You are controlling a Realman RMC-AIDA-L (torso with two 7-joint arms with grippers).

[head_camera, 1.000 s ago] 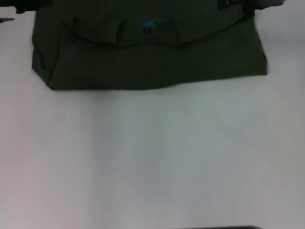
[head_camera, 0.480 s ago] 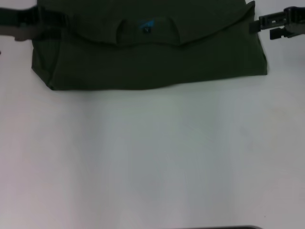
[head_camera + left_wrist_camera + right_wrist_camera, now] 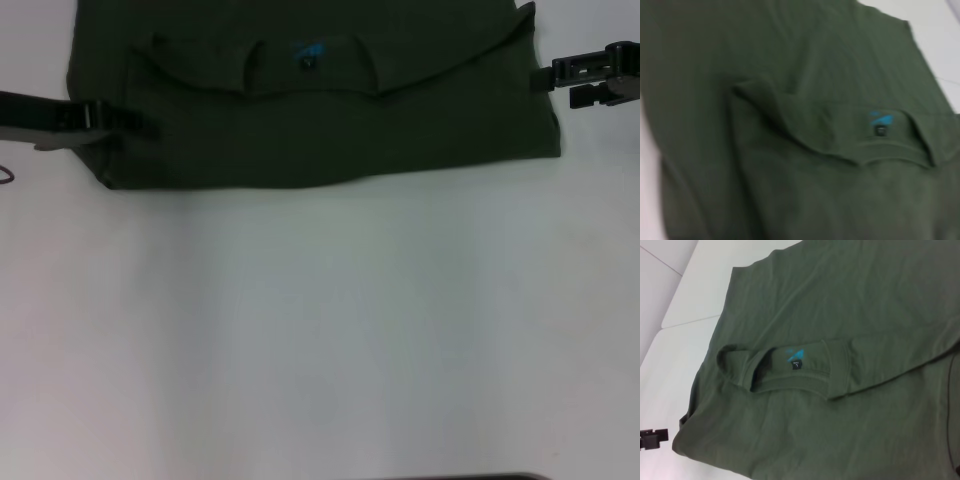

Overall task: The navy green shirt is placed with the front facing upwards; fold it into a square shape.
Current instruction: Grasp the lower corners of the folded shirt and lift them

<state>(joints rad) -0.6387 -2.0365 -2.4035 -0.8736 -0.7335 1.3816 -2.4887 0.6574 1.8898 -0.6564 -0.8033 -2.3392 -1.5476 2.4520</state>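
The navy green shirt [image 3: 320, 130] lies folded across the far part of the white table [image 3: 320, 340], with its collar and small blue neck label [image 3: 308, 52] facing up. The collar and label also show in the left wrist view on the shirt [image 3: 790, 165] and in the right wrist view on the shirt [image 3: 840, 340]. My left gripper [image 3: 125, 120] reaches in low from the left over the shirt's left edge. It shows as a black piece [image 3: 652, 438] beside the cloth in the right wrist view. My right gripper [image 3: 560, 80] stands open just off the shirt's right edge, holding nothing.
The white table runs wide and bare from the shirt's near edge to the front. A thin dark strip [image 3: 470, 477] lies along the table's front edge.
Both grippers have come down from the shirt's far corners toward me along its sides, the left one farther. The shirt lies as before.
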